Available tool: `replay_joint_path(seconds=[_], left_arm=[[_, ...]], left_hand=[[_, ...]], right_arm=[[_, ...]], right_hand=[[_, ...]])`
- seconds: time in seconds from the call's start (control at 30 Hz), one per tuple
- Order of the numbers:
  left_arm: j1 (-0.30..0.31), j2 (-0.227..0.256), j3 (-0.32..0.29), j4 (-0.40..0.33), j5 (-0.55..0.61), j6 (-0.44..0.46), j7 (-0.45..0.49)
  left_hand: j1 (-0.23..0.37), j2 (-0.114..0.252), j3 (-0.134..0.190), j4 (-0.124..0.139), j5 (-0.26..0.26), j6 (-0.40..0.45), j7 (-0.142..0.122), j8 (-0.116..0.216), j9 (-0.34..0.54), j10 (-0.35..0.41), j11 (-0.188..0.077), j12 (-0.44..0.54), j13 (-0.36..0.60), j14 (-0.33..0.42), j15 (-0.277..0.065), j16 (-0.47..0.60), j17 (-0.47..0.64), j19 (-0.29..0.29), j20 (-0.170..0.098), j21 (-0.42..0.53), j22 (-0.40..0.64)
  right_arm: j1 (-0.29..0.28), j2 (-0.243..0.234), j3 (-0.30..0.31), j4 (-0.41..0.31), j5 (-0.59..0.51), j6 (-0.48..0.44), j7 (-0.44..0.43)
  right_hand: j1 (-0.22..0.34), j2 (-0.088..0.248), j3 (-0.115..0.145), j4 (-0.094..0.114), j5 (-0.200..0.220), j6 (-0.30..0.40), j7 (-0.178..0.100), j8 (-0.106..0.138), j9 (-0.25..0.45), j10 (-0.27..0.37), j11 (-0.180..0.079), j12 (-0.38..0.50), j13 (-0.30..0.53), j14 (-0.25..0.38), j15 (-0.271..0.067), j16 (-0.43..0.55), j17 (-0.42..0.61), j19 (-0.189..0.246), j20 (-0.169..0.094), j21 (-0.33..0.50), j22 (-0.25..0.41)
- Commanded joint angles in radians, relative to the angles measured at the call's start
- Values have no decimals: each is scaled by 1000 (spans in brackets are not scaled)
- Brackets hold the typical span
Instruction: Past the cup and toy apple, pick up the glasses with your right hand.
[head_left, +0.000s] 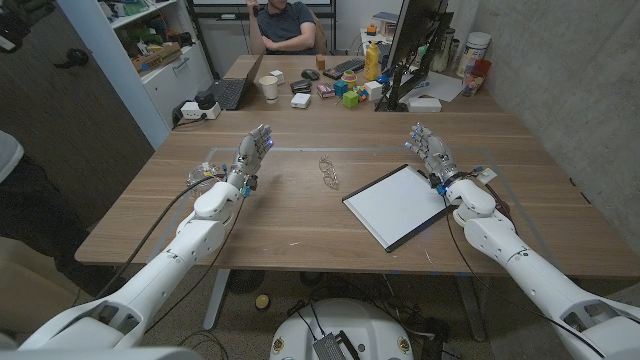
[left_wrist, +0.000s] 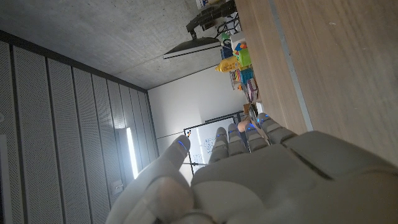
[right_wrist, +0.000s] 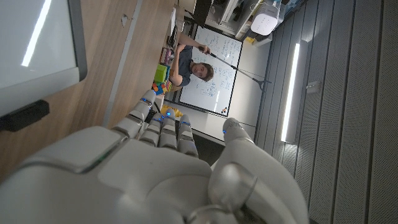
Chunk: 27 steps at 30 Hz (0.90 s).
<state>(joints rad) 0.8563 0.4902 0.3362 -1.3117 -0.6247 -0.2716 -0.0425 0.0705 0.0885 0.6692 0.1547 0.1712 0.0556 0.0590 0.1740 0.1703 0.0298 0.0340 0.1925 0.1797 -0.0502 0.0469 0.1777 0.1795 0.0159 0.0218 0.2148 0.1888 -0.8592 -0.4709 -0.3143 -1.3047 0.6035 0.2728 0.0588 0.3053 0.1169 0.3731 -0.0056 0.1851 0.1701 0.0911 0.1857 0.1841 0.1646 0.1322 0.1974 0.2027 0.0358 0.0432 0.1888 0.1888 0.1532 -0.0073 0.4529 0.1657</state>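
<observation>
Head view: glasses (head_left: 329, 171) mid-table, well apart from the empty, spread right hand (head_left: 431, 152).

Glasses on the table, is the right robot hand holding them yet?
No, the glasses lie alone on the wood mid-table, while the right robot hand stands apart beyond the whiteboard, holding nothing.

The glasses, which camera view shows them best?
The head view. There the glasses lie whole and unblocked on the table, between the left hand and the right hand, just left of the whiteboard. In the two wrist views I can't make them out; the hands' palms block much of the table.
</observation>
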Motion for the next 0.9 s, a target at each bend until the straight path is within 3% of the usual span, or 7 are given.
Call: replay_joint_path(seconds=[0.03, 0.47, 0.7, 0.9], left_arm=[[28, -61, -84, -12, 70, 39, -43], [42, -104, -143, -15, 124, 62, -67], [39, -118, -159, -5, 138, 63, -82], [37, -125, -168, 1, 146, 62, -93]], left_hand=[[0, 59, 6, 2, 7, -3, 8, 6, 5, 3, 2, 6, 5, -1, 8, 6, 2, 9, -2, 4, 2], [-2, 57, 4, 2, 7, -6, 8, 6, 5, 2, 3, 6, 5, -2, 9, 6, 2, 8, -2, 4, 2], [-3, 56, 3, 3, 7, -7, 7, 6, 5, 2, 4, 6, 5, -4, 9, 5, 2, 6, -1, 3, 2], [-4, 55, 2, 3, 7, -7, 8, 6, 5, 1, 3, 6, 5, -3, 9, 6, 2, 5, -1, 3, 2]], right_arm=[[-38, 107, 141, -23, -130, -64, 73], [-50, 177, 224, -70, -292, -115, 94], [-62, 192, 234, -110, -394, -151, 60], [-70, 208, 240, -137, -458, -158, 43]], right_hand=[[13, -1, 9, -4, 4, 5, 0, 4, 4, 8, 2, 6, 1, 1, 6, 7, 3, 7, 0, 2, 4], [27, -20, 5, -26, 0, -10, -6, 0, 3, -3, -1, 3, 1, 4, 16, 8, 0, 13, 12, -6, 4], [44, -58, -7, -59, -4, -16, -8, 2, 3, -4, -3, 4, 1, 40, 26, 18, -2, 58, 33, -4, 4], [47, -79, -17, -70, -4, -12, -7, 5, 4, -5, -2, 4, 1, 49, 31, 19, -2, 80, 37, -3, 4]])
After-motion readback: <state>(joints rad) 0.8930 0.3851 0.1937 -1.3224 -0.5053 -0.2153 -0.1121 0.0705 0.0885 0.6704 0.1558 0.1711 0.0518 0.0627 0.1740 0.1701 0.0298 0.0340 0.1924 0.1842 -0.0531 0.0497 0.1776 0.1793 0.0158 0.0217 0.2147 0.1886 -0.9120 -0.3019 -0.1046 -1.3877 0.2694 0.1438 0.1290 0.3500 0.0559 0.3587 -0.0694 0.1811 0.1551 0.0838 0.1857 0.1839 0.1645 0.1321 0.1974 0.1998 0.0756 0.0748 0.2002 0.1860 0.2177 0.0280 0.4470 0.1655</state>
